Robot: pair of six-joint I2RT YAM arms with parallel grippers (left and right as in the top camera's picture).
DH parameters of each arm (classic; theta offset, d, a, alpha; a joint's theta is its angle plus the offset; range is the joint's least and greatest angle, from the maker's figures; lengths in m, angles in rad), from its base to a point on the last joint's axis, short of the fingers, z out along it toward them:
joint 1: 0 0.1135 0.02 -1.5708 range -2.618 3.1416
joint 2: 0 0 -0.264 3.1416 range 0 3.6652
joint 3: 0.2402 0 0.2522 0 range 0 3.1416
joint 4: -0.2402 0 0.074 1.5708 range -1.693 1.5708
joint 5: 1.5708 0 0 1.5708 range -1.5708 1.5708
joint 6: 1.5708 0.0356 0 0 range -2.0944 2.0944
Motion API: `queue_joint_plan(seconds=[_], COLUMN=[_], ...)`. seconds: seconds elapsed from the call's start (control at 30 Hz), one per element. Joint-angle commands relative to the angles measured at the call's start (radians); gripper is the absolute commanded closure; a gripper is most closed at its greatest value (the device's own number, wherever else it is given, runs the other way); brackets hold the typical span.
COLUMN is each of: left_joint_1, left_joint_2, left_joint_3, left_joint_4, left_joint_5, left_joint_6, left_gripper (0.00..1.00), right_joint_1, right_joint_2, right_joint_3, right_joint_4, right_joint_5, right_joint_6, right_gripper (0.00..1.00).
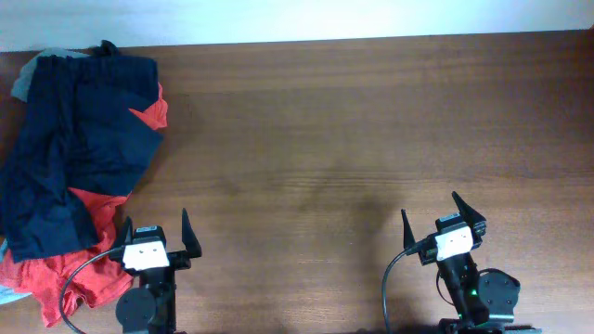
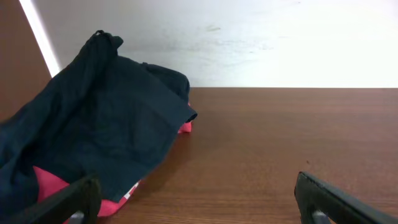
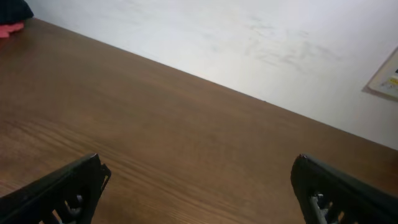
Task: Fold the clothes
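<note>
The clothes (image 1: 79, 148), a large dark navy garment, lie crumpled at the table's left end on top of a red shirt (image 1: 83, 278). In the left wrist view the navy fabric (image 2: 99, 124) rises in a heap ahead and to the left. My left gripper (image 1: 156, 221) stands open just right of the pile's near end, with only bare wood between its fingers (image 2: 198, 180). My right gripper (image 1: 430, 208) is open over bare table at the front right, far from the clothes. Its wrist view shows nothing between the fingers (image 3: 198, 160).
The brown wooden table (image 1: 325, 139) stretches from the pile to the right edge. A grey piece of cloth (image 1: 37, 65) peeks out at the pile's far left corner. A white wall runs behind the table's back edge.
</note>
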Motion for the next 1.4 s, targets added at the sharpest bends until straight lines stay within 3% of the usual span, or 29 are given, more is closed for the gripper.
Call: queue_joint_plan(seconds=[0.0,0.33,0.8,0.97,1.27,1.37], left_joint_1=[0.0,0.0,0.0,0.0,0.0,0.0], left_joint_2=[0.0,0.0,0.0,0.0,0.0,0.0], left_joint_3=[-0.001,-0.001,-0.001,-0.001,-0.001,-0.001], left_joint_4=[-0.005,-0.005,-0.005,-0.005,-0.004,0.048], left_joint_5=[-0.021,-0.021,-0.021,-0.021,-0.019,0.064], left_joint_6=[-0.014,-0.014,-0.014,-0.014,-0.014,-0.016], left_gripper=[0.01,0.01,0.01,0.01,0.01,0.01], right_joint_1=[0.003,0.003,0.003,0.003,0.003,0.003], right_joint_2=[0.002,0.002,0.045,0.129,0.352,0.43], right_joint_3=[-0.005,-0.005,-0.005,0.015,0.203,0.294], right_joint_4=[-0.008,-0.005,-0.003,-0.028,-0.113,-0.111], right_joint_5=[0.027,-0.051,-0.165,-0.08,0.016,-0.01], right_joint_6=[0.01,0.013,0.295,0.389,0.389,0.389], right_gripper=[0.01,0.01,0.01,0.01,0.02,0.02])
